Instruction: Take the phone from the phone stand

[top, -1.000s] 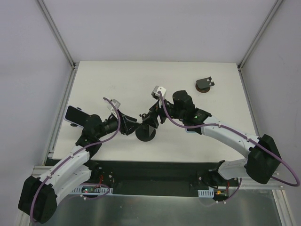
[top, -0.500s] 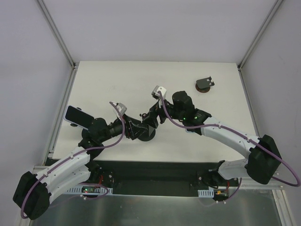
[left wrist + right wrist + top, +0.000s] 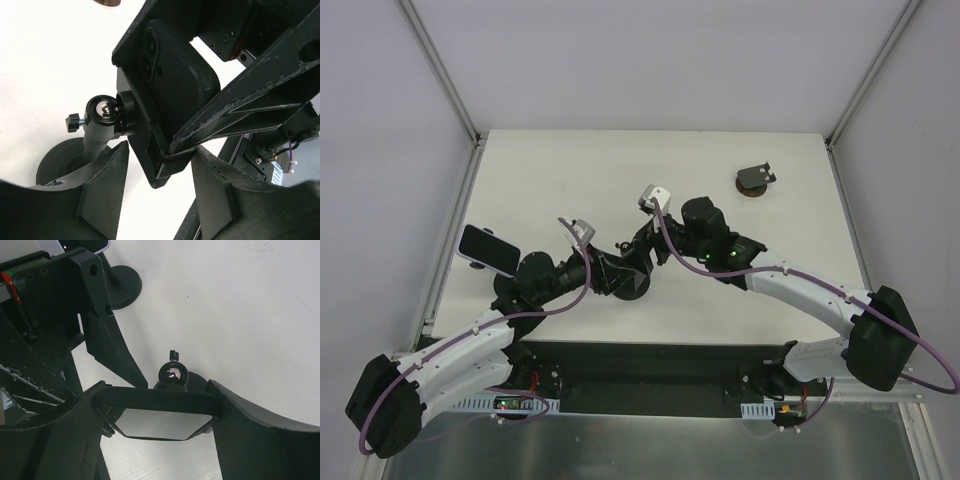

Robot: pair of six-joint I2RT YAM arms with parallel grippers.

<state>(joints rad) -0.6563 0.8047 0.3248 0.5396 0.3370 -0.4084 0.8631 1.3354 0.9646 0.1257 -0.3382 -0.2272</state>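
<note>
From above, I am reaching both arms to the middle of the counter [image 3: 570, 180]. My left claw [image 3: 608, 272] and right claw [image 3: 638, 254] are meeting over the phone stand [image 3: 632, 289], and they are hiding much of it. This view is also taking in the empty stand [image 3: 755, 180] at the far right and the second phone [image 3: 485, 248] at the left edge.

My left wrist camera is showing the phone [image 3: 170, 85] from behind, sitting in the cradle on the ball joint [image 3: 102, 111]. My left fingers [image 3: 105, 185] are standing apart, flanking the cradle's lower corner.

My right wrist camera is showing the screen instead, with my right fingers [image 3: 260, 440] pressing on both its sides. It is also catching the second stand's base [image 3: 125, 287]. I am counting two phones and three stands.
</note>
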